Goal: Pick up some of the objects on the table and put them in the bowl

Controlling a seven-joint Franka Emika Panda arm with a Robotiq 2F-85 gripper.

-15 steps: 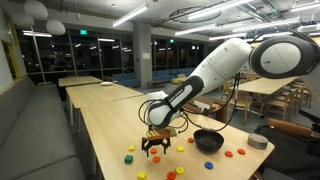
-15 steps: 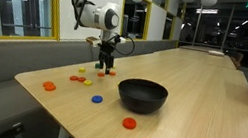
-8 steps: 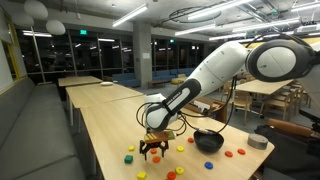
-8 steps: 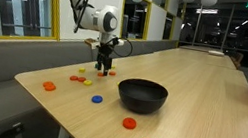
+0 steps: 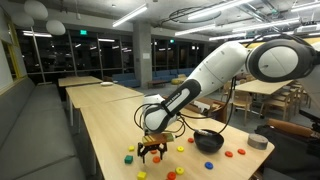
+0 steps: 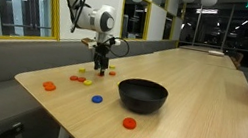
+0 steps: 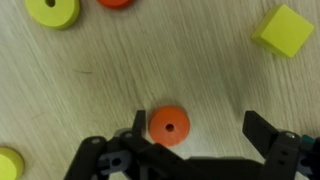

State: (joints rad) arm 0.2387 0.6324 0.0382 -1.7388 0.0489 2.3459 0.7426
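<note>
Looks like lining up on the orange disc (image 7: 169,125), lower middle of the wrist view, hugging the finger at frame left instead of sitting centred. Hovering low over the table (image 6: 201,92) with the gripper (image 7: 197,132) spread apart and empty. Best to shift a touch left in frame, drop straight down, then squeeze gently. Steer clear of the yellow block (image 7: 284,30) upper right. Afterwards, off to the bowl (image 6: 142,102), mid-frame in an exterior view, well apart from here.

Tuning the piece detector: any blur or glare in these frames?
Wrist view: soft focus, orange disc and yellow block have fuzzy edges. In an exterior view, bright reflections cross the dark windows; in both exterior views the pieces are tiny blobs, and the black bowl shows no inner detail.
</note>
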